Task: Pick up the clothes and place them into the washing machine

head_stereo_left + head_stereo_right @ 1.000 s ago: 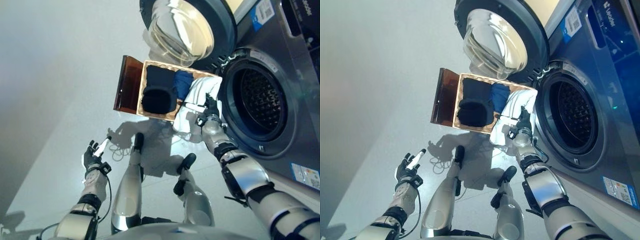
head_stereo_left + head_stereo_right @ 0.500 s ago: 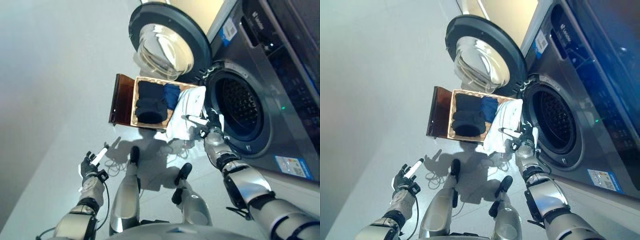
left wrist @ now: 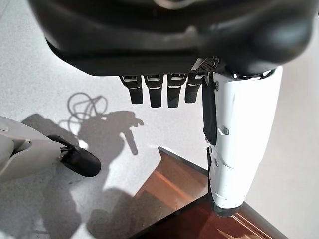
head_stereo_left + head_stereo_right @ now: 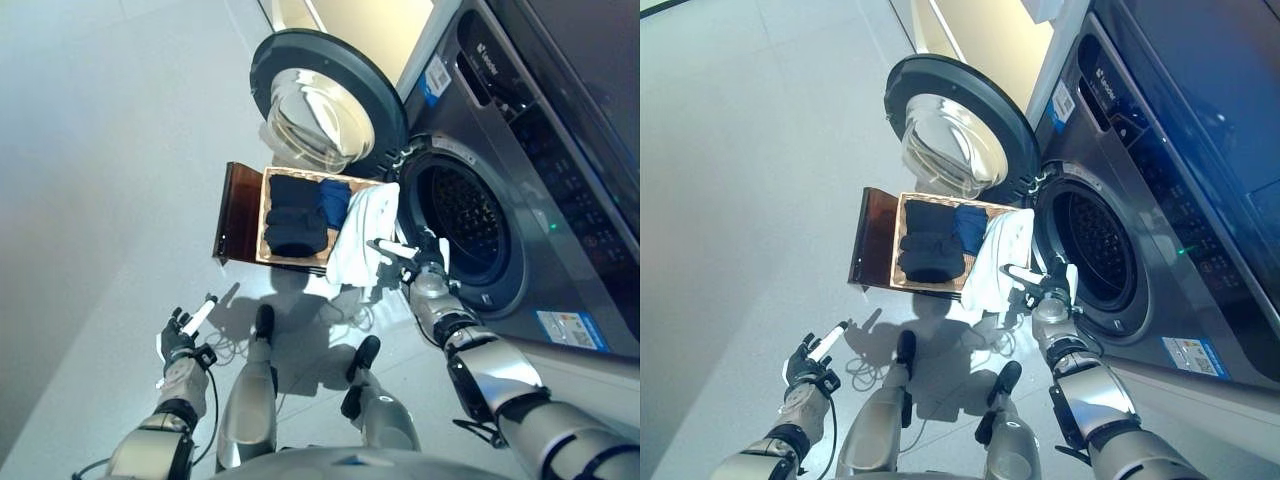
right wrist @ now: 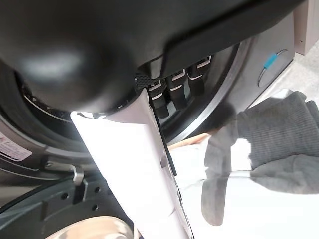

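A shallow wicker basket [image 4: 263, 220] rests on a low brown box [image 4: 236, 212] beside the washing machine. It holds dark clothes [image 4: 295, 225] and a blue cloth [image 4: 333, 197]. A white garment [image 4: 358, 235] hangs over the basket's edge on the machine side, down toward the floor. My right hand [image 4: 425, 268] is open beside that garment, in front of the open drum [image 4: 462, 225], its white thumb reaching the cloth's edge. The right wrist view shows the white garment [image 5: 259, 214] past the straight fingers [image 5: 177, 87]. My left hand [image 4: 178, 338] is open and empty over the floor.
The machine's round door [image 4: 318, 110] stands open above the basket. The grey machine front [image 4: 560, 230] fills the right side. Pale floor [image 4: 100, 180] lies to the left of the box.
The camera has tilted up, showing more of the machine and door. My right hand has shifted off the white garment toward the drum opening. The left hand has stayed in place.
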Motion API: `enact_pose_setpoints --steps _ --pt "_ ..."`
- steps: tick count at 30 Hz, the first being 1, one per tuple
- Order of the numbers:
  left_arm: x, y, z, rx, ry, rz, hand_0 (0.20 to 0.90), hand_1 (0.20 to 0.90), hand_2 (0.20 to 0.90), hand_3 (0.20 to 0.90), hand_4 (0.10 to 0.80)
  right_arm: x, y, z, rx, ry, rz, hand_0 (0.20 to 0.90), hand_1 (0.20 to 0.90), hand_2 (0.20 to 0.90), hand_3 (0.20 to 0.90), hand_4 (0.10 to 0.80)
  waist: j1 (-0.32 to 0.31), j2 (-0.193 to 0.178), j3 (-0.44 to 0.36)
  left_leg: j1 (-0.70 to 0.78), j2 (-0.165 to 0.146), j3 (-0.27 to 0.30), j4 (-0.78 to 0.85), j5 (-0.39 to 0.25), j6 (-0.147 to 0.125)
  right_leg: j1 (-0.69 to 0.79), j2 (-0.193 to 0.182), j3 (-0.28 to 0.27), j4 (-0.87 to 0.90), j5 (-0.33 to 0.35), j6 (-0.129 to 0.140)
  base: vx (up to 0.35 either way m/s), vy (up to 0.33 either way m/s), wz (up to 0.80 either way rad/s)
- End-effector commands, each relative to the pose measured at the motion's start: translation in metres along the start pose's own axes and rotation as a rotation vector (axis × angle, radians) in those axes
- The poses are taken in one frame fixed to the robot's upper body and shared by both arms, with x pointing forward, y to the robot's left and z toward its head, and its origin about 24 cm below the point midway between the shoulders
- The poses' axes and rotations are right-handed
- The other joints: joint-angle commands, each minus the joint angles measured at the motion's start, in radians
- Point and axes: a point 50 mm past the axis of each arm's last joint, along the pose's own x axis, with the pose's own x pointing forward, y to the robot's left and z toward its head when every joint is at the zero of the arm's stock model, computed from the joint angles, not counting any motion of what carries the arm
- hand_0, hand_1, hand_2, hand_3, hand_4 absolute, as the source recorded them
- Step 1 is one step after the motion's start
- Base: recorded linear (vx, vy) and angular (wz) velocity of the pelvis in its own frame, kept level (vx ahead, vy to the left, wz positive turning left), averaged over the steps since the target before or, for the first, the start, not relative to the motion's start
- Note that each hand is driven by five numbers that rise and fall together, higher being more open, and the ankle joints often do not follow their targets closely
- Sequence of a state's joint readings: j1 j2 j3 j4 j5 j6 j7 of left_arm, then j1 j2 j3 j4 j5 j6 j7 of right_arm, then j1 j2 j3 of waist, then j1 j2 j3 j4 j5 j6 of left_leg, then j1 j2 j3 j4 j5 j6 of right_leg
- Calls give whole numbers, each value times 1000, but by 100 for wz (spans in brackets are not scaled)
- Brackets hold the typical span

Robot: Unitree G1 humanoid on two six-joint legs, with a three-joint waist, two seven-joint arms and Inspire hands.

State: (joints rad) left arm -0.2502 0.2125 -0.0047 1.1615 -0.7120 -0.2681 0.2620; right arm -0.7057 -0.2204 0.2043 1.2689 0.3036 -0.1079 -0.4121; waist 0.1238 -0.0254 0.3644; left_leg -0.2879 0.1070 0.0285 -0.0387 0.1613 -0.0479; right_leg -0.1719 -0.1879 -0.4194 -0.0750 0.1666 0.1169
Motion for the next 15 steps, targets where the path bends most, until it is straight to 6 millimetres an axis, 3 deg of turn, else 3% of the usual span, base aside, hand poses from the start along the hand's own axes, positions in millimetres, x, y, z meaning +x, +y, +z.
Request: enact_pose_setpoints --steps 1,7,15 --pt "4 3 21 -5 -88 12 900 900 900 900 800 7 -7 47 28 -167 -31 900 900 900 900 800 13 17 45 -20 -5 -43 6 -17 -70 34 -76 15 115 -105 92 0 0 0" --pt "2 -9 24 -10 -114 -41 900 900 900 900 800 6 -4 52 19 -193 -16 900 900 900 900 800 17 34 62 -43 -12 -56 -7 -3 -69 15 -75 13 118 -106 92 4 -2 3" --pt "-2 -17 28 -35 -142 -82 900 900 900 900 800 4 2 83 17 -286 6 900 900 900 900 800 19 54 98 -78 -20 -54 -18 11 -66 -29 -82 14 122 -93 94 -3 2 0"
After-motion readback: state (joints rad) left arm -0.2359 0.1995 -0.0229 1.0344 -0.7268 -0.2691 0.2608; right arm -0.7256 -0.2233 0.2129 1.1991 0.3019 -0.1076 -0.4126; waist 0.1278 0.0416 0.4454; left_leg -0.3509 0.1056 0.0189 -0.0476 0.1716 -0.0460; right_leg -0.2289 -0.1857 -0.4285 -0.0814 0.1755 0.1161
